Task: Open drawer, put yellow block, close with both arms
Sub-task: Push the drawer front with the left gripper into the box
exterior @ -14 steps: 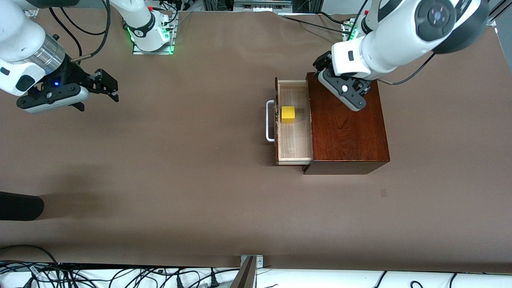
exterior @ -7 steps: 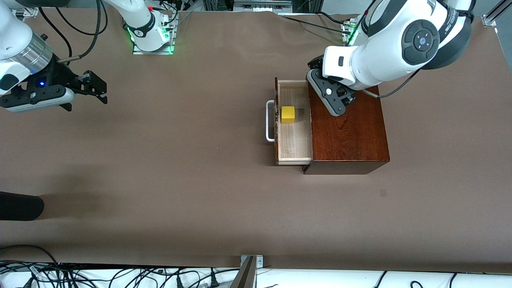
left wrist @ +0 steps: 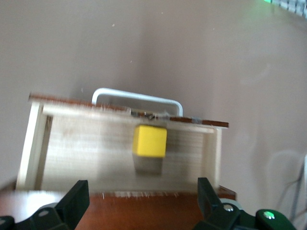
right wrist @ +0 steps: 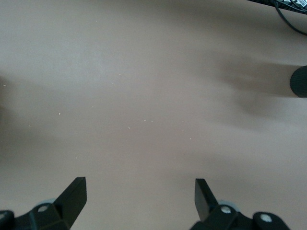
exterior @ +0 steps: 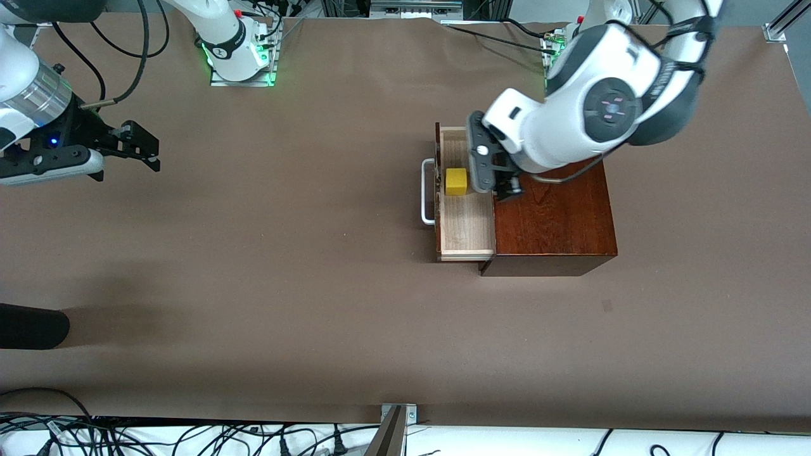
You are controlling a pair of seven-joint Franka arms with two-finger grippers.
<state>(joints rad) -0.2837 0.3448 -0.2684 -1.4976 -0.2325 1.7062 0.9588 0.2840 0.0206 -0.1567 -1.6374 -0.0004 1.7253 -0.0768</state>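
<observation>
The drawer [exterior: 466, 221] stands pulled out of the dark mahogany box [exterior: 557, 215], its white handle [exterior: 428, 193] toward the right arm's end of the table. The yellow block [exterior: 456, 182] rests inside the tray. My left gripper [exterior: 504, 187] hangs open and empty over the box's top edge where the tray comes out. The left wrist view shows that gripper [left wrist: 142, 191], the block [left wrist: 150, 140] and the handle [left wrist: 136, 98]. My right gripper [exterior: 142, 149] is open and empty above bare table, well away from the box; it also shows in its wrist view [right wrist: 139, 189].
A black rounded object [exterior: 31, 326] lies at the table's edge at the right arm's end, also in the right wrist view [right wrist: 300, 81]. Cables run along the table edge nearest the camera. Both green-lit bases stand along the top.
My left gripper has moved from over the box top to its edge by the open tray, with the wrist turning. My right gripper has drifted farther from the box.
</observation>
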